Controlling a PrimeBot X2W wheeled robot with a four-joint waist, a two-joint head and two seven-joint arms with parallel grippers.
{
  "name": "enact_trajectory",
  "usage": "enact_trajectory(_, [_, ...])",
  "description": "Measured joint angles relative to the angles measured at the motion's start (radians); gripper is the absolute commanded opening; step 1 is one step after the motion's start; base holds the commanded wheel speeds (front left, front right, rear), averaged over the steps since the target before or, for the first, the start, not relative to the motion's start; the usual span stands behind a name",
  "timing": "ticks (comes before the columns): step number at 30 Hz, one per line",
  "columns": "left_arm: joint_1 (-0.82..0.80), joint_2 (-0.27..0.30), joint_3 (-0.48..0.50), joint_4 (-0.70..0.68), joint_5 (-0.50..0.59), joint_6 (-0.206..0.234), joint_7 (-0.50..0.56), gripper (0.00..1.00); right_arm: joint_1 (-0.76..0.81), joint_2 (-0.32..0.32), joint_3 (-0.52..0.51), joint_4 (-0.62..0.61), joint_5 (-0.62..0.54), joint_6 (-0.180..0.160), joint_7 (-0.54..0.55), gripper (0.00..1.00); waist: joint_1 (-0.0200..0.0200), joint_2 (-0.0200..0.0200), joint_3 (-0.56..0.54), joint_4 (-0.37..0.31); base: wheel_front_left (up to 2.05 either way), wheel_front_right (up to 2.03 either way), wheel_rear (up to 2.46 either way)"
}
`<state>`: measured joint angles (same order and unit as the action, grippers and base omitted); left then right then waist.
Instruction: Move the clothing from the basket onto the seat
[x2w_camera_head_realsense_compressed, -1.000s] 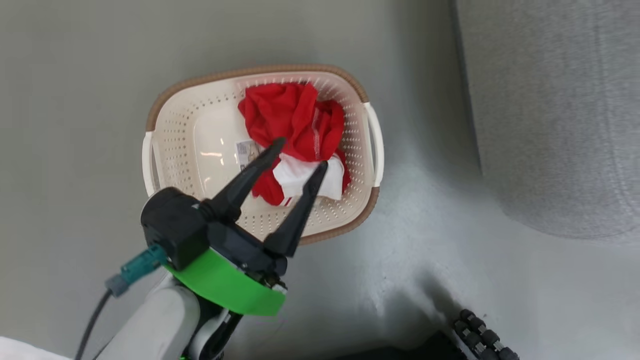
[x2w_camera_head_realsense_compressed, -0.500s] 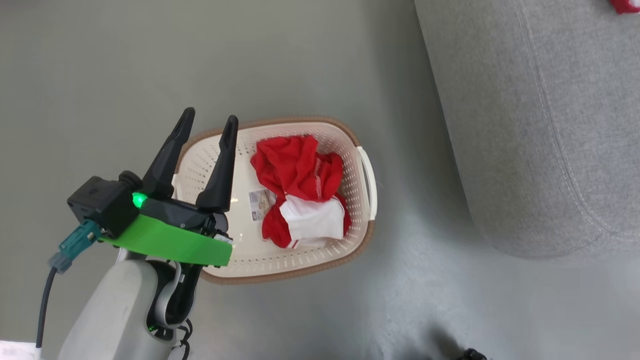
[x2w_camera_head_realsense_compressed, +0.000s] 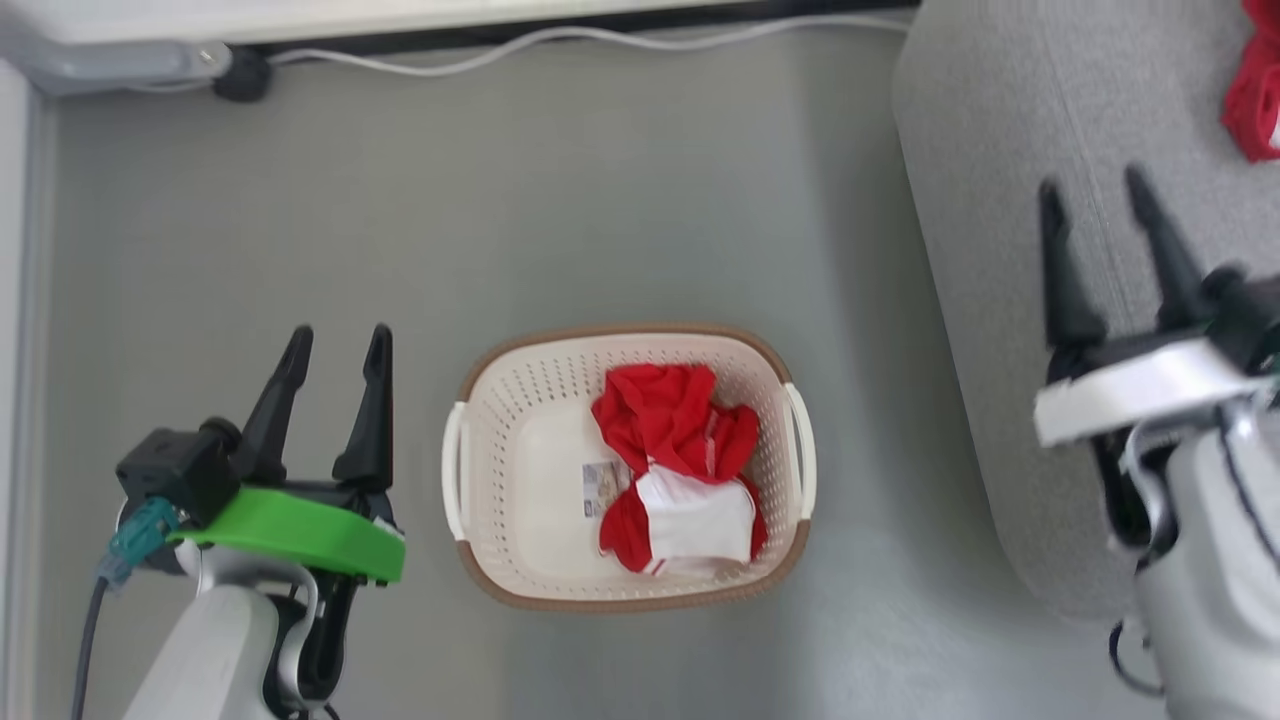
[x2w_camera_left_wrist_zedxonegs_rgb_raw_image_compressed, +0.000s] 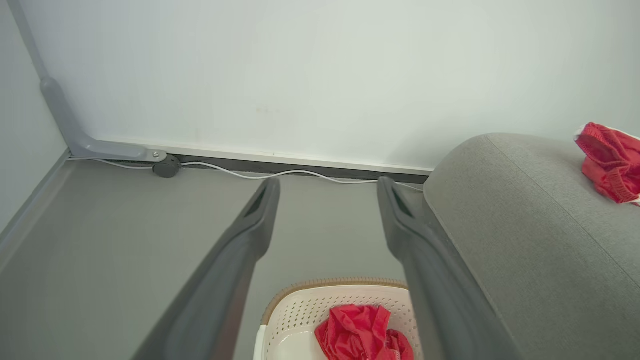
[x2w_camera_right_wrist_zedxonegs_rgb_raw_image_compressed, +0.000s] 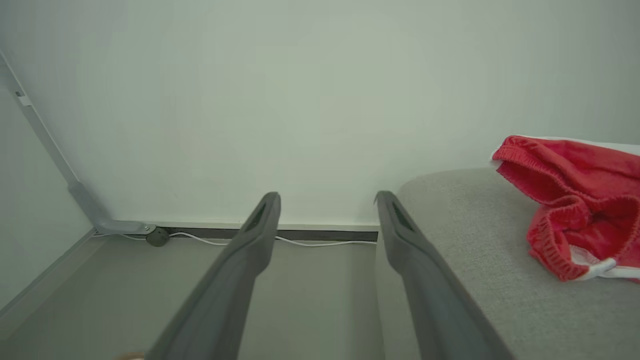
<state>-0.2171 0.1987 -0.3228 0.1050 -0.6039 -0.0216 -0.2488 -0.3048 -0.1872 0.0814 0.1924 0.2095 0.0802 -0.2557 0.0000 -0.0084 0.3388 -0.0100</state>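
Note:
A cream basket with a brown rim stands on the grey floor, mid-view from the head. Crumpled red and white clothing lies in its right half, beside a paper sticker. My left gripper hovers open and empty left of the basket. My right gripper is open and empty over the edge of the grey seat. Another red garment lies on the seat at the far right. The left wrist view shows the basket and its clothing below my open fingers. The right wrist view has the garment on the seat.
A white wall with a dark skirting strip runs along the far side, with a white cable and a round dark plug on the floor before it. A grey conduit runs down the left corner. Open floor lies between the basket and the wall.
The head camera has risen, so the whole picture has shifted and the wall now shows. My left gripper has drawn back from over the clothing to the basket's left. My right gripper has come into view.

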Motion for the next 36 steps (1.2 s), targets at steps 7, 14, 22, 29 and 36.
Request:
enact_trajectory(7, [0.072,-0.002,0.045,0.023,0.017,0.006,0.0,1.0,0.159,0.05,0.028,0.002,-0.033,-0.022,0.0,1.0,0.0,0.0,-0.105,0.038,0.0,0.0,0.0])
enact_trajectory(14, [0.137,-0.008,0.089,0.018,0.021,0.01,0.0,1.0,0.249,0.071,0.031,0.003,-0.035,-0.039,0.0,1.0,0.0,0.0,-0.196,0.049,0.0,0.0,0.0])
enact_trajectory(22, [0.212,-0.016,0.095,-0.018,0.03,0.013,0.0,1.0,0.327,0.078,0.034,-0.024,-0.038,-0.049,0.001,1.0,-0.0001,0.0,-0.293,0.033,0.0,0.0,0.0])
enact_trajectory(29, [0.235,-0.019,0.107,-0.061,0.059,0.012,0.0,1.0,0.355,0.076,0.017,-0.079,-0.044,-0.057,0.001,1.0,0.0,0.0001,-0.301,-0.007,0.0,0.0,0.0])
enact_trajectory(36, [0.239,-0.019,0.106,-0.091,0.074,0.003,0.0,1.0,0.355,0.073,0.004,-0.124,-0.051,-0.065,0.001,1.0,0.0,0.0,-0.26,-0.023,0.0,0.0,0.0])
